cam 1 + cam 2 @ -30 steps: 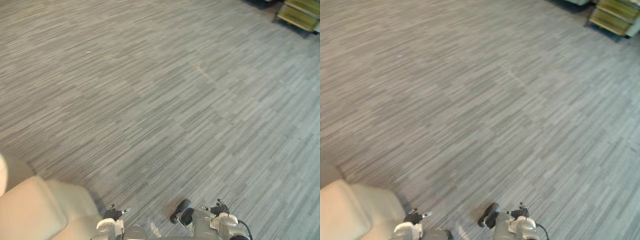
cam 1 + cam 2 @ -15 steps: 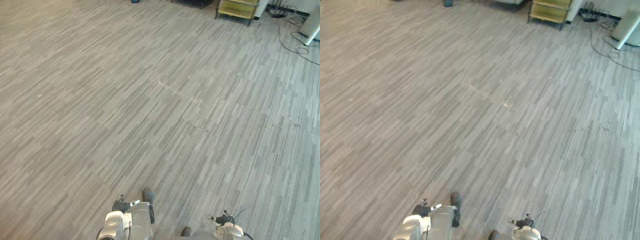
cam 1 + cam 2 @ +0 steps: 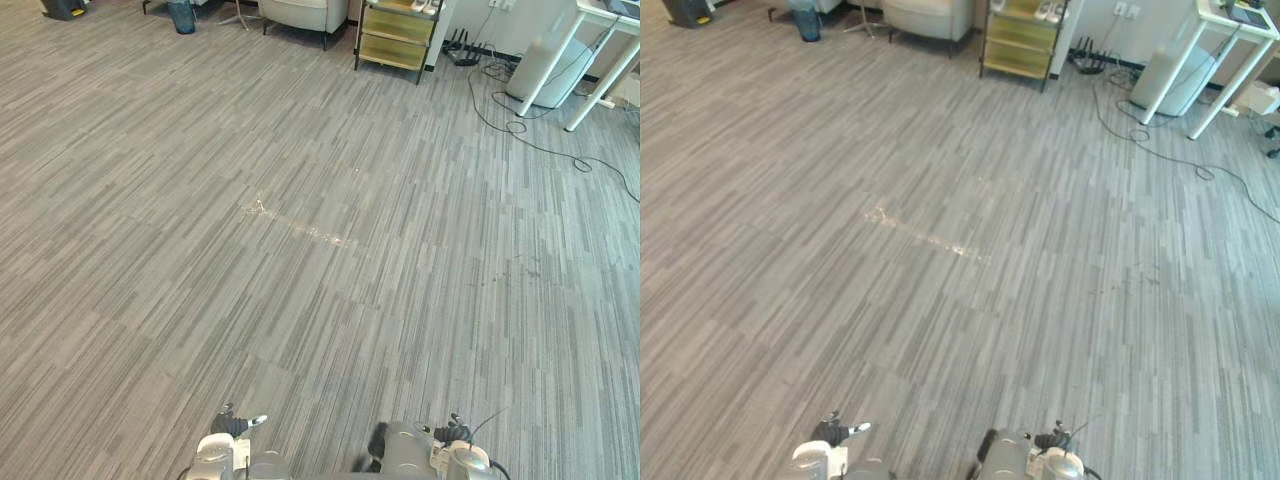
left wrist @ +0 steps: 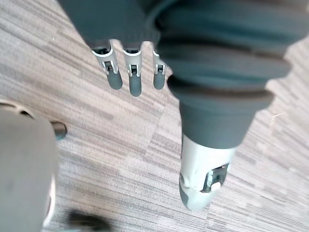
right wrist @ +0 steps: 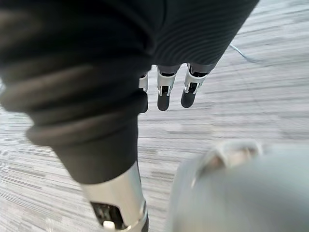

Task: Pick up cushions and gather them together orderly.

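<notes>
Carpeted floor (image 3: pixel 200 300) with furnishings along its far edge.
A yellow-green shelf unit (image 3: pixel 398 38) is standing at the far edge. A pale armchair (image 3: pixel 300 12) is sitting just beside it, with a dark bin (image 3: pixel 181 15) beyond. On the unit's other side, black cables (image 3: pixel 548 150) are trailing near a white box (image 3: pixel 562 75) and a white table leg (image 3: pixel 604 86). A pale scuff (image 3: pixel 300 228) is lying well apart from the unit.
</notes>
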